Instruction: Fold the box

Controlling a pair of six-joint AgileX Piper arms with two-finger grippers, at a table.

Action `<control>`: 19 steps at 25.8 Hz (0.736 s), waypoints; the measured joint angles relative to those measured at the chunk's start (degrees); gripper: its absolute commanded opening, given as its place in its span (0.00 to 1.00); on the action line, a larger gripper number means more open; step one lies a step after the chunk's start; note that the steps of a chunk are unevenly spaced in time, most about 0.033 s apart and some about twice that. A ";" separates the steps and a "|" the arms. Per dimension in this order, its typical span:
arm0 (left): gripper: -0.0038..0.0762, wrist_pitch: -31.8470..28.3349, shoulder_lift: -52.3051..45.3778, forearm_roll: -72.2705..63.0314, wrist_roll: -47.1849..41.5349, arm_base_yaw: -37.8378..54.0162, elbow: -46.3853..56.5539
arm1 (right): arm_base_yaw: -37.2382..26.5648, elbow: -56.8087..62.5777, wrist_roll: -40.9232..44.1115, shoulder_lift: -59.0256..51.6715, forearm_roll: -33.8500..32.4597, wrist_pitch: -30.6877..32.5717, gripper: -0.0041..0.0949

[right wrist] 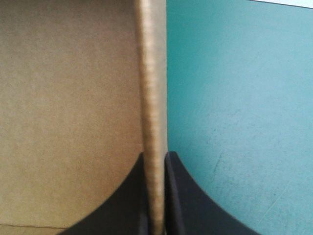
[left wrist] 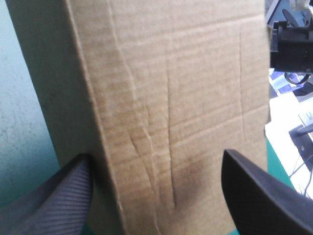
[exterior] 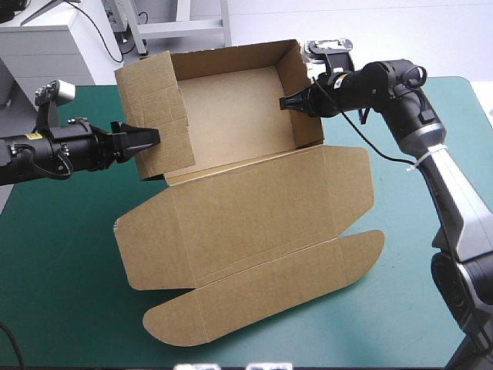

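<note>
High view: right hand clamps the box on its 3 o'clock wall; left hand, spread apart, sits at the 9 o'clock wall.

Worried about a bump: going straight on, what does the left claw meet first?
The box: its raised side wall stands right ahead of the left claw, whose fingers are open. It looks almost touching, though depth is unclear.

Upright box before left end effector
</note>
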 measured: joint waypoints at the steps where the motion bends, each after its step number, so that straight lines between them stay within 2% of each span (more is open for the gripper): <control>1: 0.71 -0.37 0.00 0.00 -0.62 0.00 0.00 | 0.18 0.00 0.00 0.00 0.20 -0.17 0.03; 6: 0.59 -2.56 0.16 2.08 -3.44 -2.49 0.00 | 3.01 0.00 0.00 0.00 -0.11 -2.87 0.03; 9: 0.58 -4.07 0.35 6.44 -4.45 -5.64 0.00 | 4.82 0.00 0.89 0.11 -2.96 -3.22 0.03; 13: 0.58 -7.05 0.58 12.54 -9.75 -9.23 0.00 | 5.25 0.02 2.33 0.18 -5.07 -3.17 0.03; 19: 0.58 -8.38 3.42 21.96 -17.40 -13.99 0.00 | 6.51 0.06 2.88 0.19 -7.61 -3.01 0.03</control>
